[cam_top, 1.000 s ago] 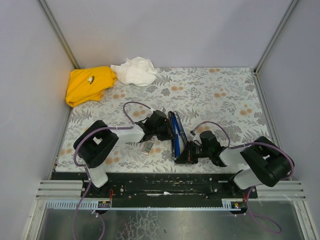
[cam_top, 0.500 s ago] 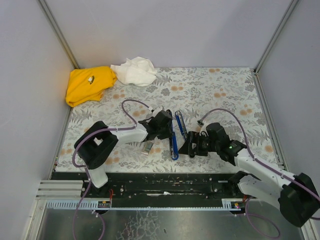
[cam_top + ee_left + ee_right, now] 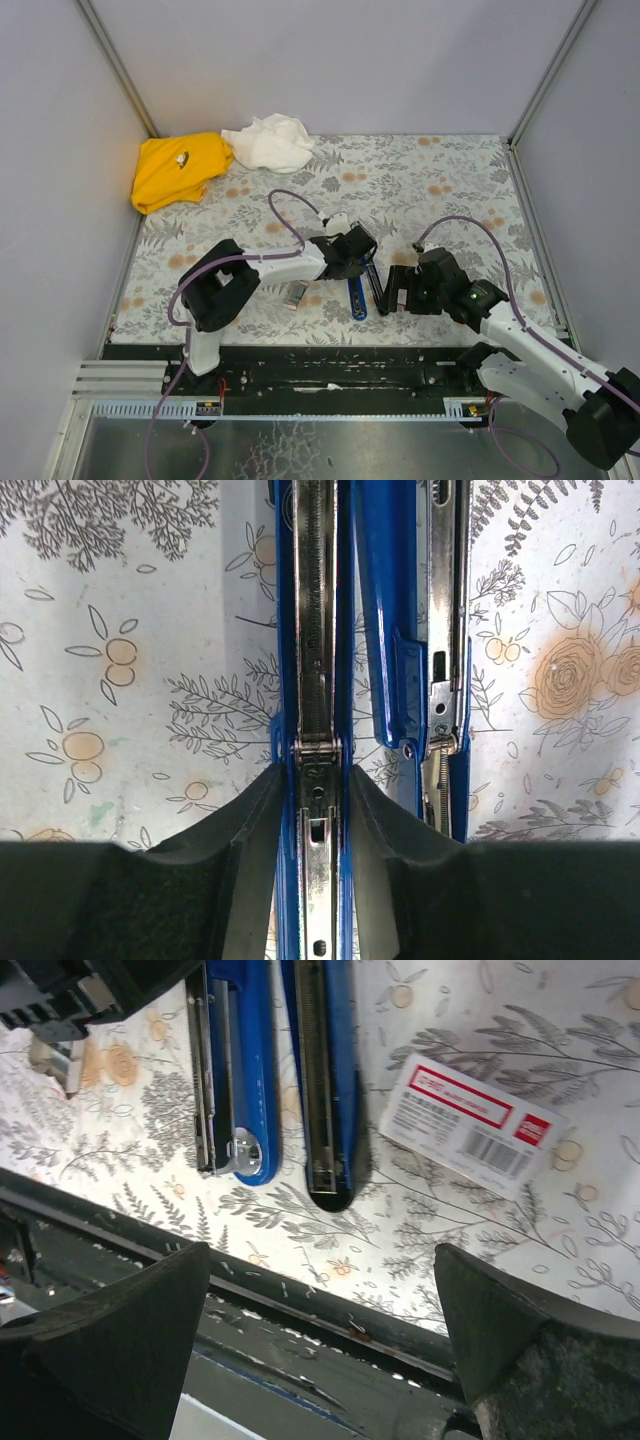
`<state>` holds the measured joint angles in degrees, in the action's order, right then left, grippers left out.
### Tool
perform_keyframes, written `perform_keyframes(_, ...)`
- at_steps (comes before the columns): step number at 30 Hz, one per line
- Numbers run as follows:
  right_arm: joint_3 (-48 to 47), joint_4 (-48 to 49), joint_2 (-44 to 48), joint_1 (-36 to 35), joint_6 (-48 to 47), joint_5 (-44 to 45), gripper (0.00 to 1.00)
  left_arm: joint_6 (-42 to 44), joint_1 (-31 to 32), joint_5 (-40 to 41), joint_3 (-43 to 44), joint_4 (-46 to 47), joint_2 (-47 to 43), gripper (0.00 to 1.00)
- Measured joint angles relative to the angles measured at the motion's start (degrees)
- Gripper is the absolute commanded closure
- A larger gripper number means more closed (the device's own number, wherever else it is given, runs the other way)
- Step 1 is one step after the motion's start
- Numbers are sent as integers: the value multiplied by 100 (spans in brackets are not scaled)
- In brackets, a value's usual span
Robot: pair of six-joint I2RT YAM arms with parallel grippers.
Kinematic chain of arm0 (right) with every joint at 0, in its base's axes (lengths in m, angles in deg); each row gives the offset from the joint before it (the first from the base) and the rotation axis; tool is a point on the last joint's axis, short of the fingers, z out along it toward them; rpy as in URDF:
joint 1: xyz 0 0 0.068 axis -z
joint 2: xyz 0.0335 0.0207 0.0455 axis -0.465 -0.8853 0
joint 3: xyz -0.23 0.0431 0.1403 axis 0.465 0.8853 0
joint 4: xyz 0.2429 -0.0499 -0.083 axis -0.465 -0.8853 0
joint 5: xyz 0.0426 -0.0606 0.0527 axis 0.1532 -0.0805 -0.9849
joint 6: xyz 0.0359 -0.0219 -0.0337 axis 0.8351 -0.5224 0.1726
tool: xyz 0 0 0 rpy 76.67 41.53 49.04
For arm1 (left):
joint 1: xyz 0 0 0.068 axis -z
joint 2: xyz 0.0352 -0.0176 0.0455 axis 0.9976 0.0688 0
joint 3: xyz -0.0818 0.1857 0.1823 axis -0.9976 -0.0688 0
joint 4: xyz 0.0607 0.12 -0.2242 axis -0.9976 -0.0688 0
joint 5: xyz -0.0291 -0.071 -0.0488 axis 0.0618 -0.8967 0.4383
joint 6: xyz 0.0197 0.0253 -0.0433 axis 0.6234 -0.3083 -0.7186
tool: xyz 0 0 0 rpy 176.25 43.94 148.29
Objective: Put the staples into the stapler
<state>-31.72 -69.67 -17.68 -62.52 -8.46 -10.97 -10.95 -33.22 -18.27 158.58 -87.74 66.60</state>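
Two blue staplers lie opened out on the flowered table, side by side. My left gripper [image 3: 318, 815] is shut on the left one. The other stapler lies just to its right. The staples box [image 3: 470, 1125], white with red print, lies flat to the right of the staplers' near ends [image 3: 325, 1175]. My right gripper [image 3: 320, 1345] stands wide open over the table's near edge with nothing between its fingers. No staple strip shows.
A small grey-white piece [image 3: 295, 293] lies left of the staplers. A yellow cloth [image 3: 180, 170] and a white cloth [image 3: 268, 142] sit at the back left. The black rail [image 3: 300, 1300] along the near edge carries scattered bits.
My right gripper has opened, let go of a stapler's near end and drawn back to the right. The left arm has shifted the left stapler rightward.
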Motion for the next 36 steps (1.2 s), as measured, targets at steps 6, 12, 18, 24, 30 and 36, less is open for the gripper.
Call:
perform_keyframes(6,-4,-271,168,0,-24,426,0,-90,74,55,22,-76,24,35)
perform_keyframes(12,-4,-442,481,0,-24,811,1,116,92,92,-15,-105,-310,16)
perform_keyframes(18,-149,-494,756,0,-116,931,0,826,92,144,-511,-52,-1777,19)
perform_keyframes(24,-212,-468,876,0,-275,929,1,1602,-22,46,-1078,-205,-2935,42)
perform_keyframes(30,-28,-286,933,0,-155,874,3,1921,-374,-319,-1996,-485,-3080,54)
perform_keyframes(36,326,-98,929,0,149,671,4,1945,-789,-439,-2496,-553,-3045,69)
